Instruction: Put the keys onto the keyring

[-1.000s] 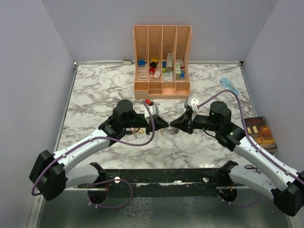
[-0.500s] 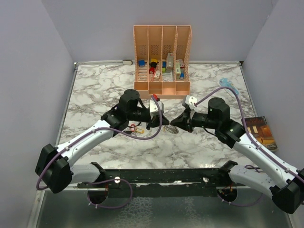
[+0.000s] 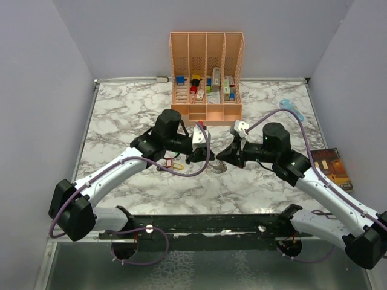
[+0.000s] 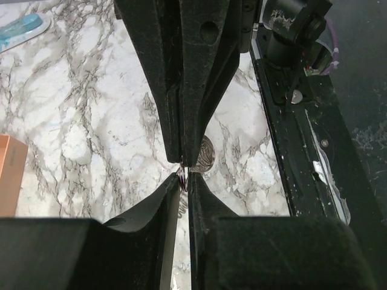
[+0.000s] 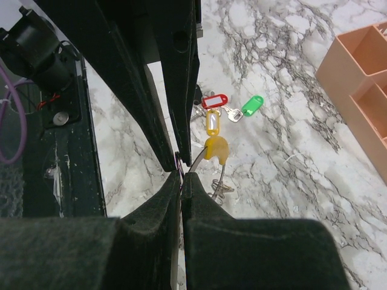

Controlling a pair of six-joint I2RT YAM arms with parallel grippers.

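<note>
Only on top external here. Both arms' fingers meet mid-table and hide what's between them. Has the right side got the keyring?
Observer: Right wrist view: the right fingers are closed, and a thin strand from the keyring, off its yellow band, runs into their tips.
Operator: Left side?
Observer: Left wrist view: the left fingers show only a slit, with a small metal ring at their tips. I can't tell if it's gripped.
Operator: Any keys I can't see?
Observer: Right wrist view: a green-tagged key lies beside the red-tagged key, beyond the keyring, clear of both arms' fingers.
</note>
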